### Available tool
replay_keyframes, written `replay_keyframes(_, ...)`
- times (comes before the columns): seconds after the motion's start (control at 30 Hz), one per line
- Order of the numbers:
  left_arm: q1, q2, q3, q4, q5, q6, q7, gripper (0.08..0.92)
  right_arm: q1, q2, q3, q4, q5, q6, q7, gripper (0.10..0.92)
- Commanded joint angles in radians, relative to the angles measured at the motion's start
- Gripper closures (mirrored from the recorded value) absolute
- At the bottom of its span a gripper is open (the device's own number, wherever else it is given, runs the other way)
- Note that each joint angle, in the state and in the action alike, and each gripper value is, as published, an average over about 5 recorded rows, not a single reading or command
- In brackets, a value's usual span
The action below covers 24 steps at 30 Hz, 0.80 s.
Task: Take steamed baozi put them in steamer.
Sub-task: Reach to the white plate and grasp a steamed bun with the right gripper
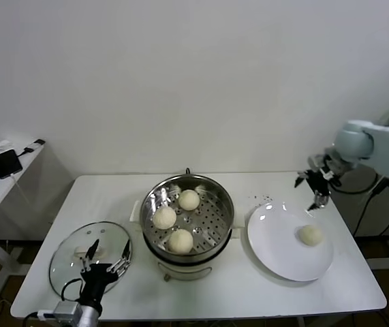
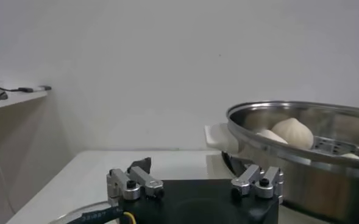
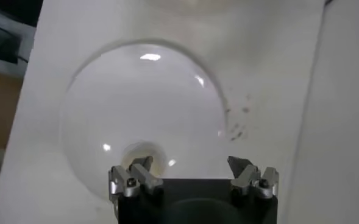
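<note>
The left gripper [image 1: 107, 255] waits, spread wide and empty, over the glass lid [image 1: 68, 255], parked clear of the work. The steamer [image 1: 188, 216] holds three steamed baozi [image 1: 180, 240]. One baozi [image 1: 310, 235] remains on the white plate [image 1: 276, 252]. Beyond, the right gripper [image 1: 313, 187] hovers, jaws apart and empty, likely positioned to pick it.
</note>
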Motion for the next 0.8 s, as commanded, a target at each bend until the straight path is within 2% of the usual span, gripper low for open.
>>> replay_keyframes(0.03, 0.003, -0.003, 0.001, 0.006, 0.002, -0.001, 0.000, 0.177, -0.299, -0.111, 0.178, -0.074, -0.092, -0.096, 0.020, 0.202)
replay_keyframes(0.4, 0.012, -0.004, 0.003, 0.004, 0.003, -0.004, -0.001, 0.177, -0.441, -0.014, 0.302, -0.149, -0.131, -0.138, 0.059, 0.202)
replay_keyframes(0.8, 0.015, 0.001, 0.005, 0.010, 0.003, -0.006, -0.001, 0.177, -0.447, 0.009, 0.291, -0.166, -0.168, -0.147, 0.073, 0.203)
